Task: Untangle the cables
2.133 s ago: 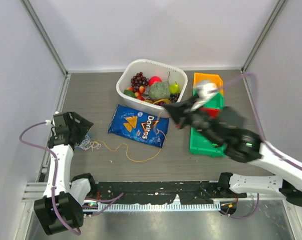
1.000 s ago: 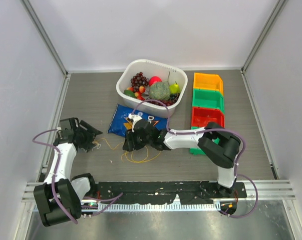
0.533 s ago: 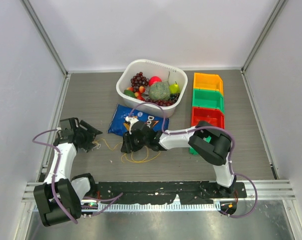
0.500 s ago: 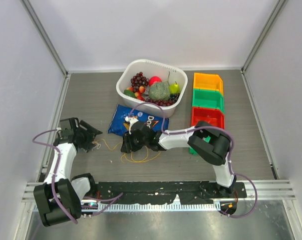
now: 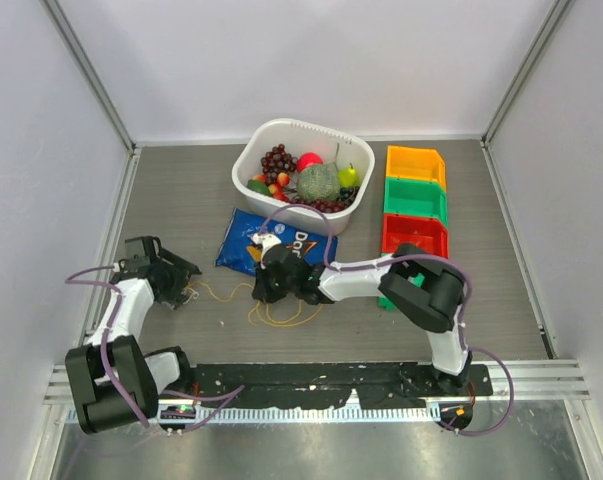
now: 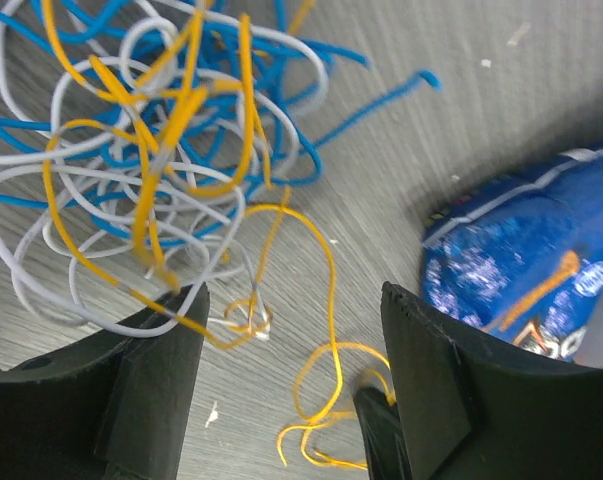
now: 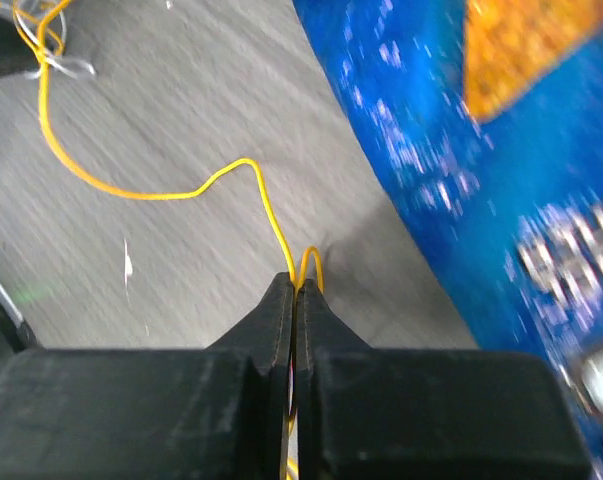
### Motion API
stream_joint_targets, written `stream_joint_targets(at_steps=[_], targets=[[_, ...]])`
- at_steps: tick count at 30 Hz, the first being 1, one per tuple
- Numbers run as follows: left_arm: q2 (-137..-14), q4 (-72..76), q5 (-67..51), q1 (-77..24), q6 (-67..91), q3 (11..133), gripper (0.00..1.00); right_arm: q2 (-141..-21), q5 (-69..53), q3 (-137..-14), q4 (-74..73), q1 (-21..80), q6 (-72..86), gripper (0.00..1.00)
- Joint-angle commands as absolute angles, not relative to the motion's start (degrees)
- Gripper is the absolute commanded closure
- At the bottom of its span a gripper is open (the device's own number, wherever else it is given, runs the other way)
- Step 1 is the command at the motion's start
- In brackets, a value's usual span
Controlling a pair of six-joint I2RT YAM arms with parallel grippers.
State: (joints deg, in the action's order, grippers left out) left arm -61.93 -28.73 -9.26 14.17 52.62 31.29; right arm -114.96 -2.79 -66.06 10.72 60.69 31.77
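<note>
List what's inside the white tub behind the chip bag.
In the white tub: dark grapes, a green broccoli-like head, a red fruit, a yellow-green fruit, smaller pieces at the left. Whatever lies under the pile, and the tub floor, is covered.

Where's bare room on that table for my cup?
Bare tabletop lies far left, between the white basket and the left wall, and right of the colored bins. Crowded: near-centre, where the chip bag, the cables, the left end effector and the right end effector sit.
</note>
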Motion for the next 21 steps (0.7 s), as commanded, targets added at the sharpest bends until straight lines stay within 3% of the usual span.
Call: stream_joint_targets(at_steps=[1, 7, 10, 17, 21], targets=[[-66.7, -27.5, -5.4, 14.5, 53.9, 32.4, 0.29, -101.4, -0.2, -61.2, 11.0, 61.0, 28.6, 0.99], [-69.8, -27.5, -1.2, 14.4, 54.8, 32.7, 0.35, -82.3, 3.1, -57.3, 5.7, 61.1, 25.9, 0.99], [-69.3, -27.6, -0.5, 14.5, 55.5, 32.1, 0.44, -74.0, 6.0, -57.9, 1.9, 60.9, 24.7, 0.99], [-67.2, -28.2, 1.7, 14.5, 55.7, 31.6, 0.44, -59.4, 13.4, -59.9, -4.9, 60.9, 21.2, 0.99], [-65.3, -28.1, 0.3, 14.4, 54.7, 31.7, 0.39, -57.0, 20.9, -63.7, -11.3, 59.9, 20.1, 0.99]])
